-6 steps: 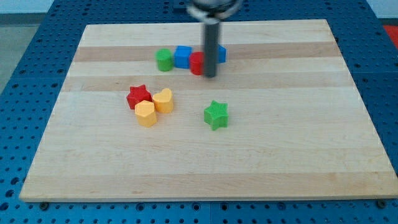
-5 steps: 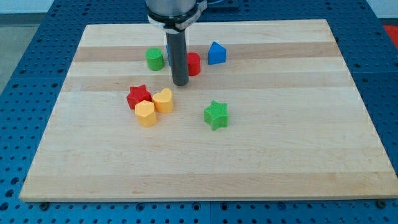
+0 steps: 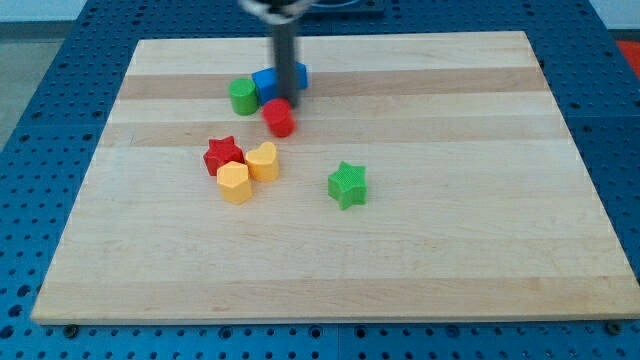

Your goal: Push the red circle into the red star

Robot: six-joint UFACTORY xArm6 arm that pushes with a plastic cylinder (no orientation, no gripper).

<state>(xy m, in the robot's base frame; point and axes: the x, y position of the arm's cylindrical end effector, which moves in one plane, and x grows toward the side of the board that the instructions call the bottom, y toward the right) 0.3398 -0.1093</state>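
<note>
Red circle [image 3: 280, 117] looks light, rigid, slides easily; I push its upper-right flank toward red star [image 3: 223, 154]. No jaws fitted; my tip [image 3: 284, 99] touches it.

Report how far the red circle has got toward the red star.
Done: the red circle sits clear of the green and blue blocks at the view's top. In hand: my tip is right behind it, on its top side. Left: a gap remains to the red star, which lies down and to the view's left, beside two yellow blocks.
</note>
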